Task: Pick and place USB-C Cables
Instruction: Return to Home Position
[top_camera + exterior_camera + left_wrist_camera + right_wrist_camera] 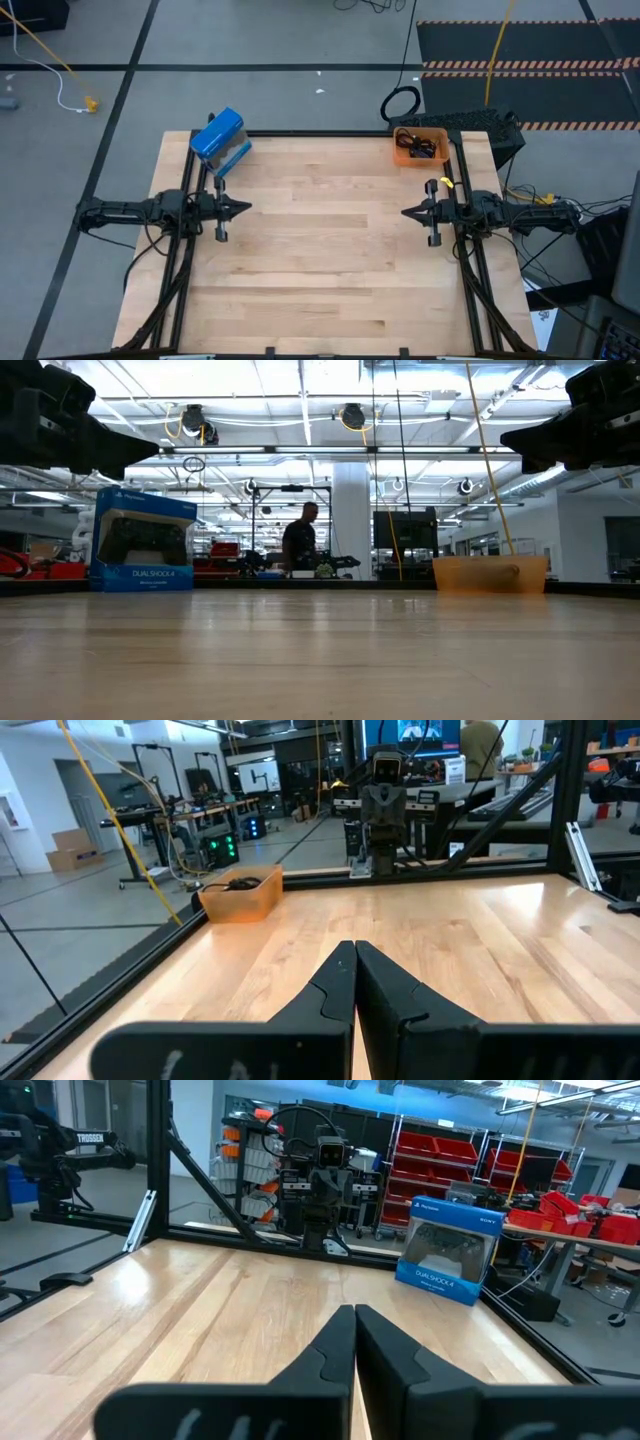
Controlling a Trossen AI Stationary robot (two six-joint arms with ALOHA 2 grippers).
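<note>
Dark cables lie in an orange bin at the table's far right corner; in the left wrist view the bin shows a dark tangle inside. I cannot tell the single cables apart. My left gripper hovers shut above the table's left side, its closed tips pointing right. My right gripper hovers shut above the right side, near of the bin, its tips pointing left. Both are seen high in the low view.
A blue game-controller box stands at the far left corner, also seen in the low view. A large black cable loop lies on the floor beyond the far edge. Bare wood spreads between the arms. A person stands far behind.
</note>
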